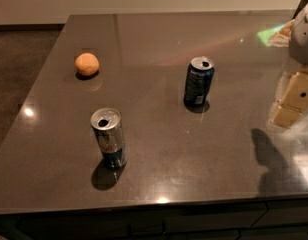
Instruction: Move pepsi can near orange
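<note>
The pepsi can (198, 81) is dark navy blue with white print and an open silver top. It stands upright right of the table's middle. The orange (87, 64) is small and round and lies at the far left of the table, well apart from the can. My gripper (293, 102) is cream-coloured and hangs at the right edge of the view, to the right of the pepsi can and clear of it, holding nothing that I can see. Its grey arm (305, 31) reaches in from the top right.
A slimmer silver-and-blue can (109, 137) stands upright at the front left, below the orange. The dark glossy table (159, 34) ends in a front edge at the bottom and a left edge beside the carpeted floor (19, 59).
</note>
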`<state>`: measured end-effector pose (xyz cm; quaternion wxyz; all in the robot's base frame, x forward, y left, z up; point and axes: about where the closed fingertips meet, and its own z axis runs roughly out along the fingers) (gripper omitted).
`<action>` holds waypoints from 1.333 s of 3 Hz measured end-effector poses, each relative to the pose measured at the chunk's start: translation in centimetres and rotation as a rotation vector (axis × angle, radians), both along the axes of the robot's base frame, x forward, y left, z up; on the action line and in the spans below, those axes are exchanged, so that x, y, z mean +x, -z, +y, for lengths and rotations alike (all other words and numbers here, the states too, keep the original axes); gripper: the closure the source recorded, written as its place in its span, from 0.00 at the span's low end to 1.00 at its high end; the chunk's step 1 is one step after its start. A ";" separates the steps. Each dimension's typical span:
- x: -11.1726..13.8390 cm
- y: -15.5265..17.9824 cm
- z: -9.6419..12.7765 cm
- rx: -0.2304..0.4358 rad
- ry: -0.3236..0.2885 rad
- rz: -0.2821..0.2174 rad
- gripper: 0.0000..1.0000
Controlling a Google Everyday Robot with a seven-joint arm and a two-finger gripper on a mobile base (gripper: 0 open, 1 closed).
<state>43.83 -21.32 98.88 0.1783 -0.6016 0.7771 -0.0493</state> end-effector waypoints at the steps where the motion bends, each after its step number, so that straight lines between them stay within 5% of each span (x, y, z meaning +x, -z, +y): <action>1: 0.1 0.0 0.2 0.002 -0.002 0.000 0.00; 4: 6.5 3.1 4.5 0.164 0.009 -0.006 0.00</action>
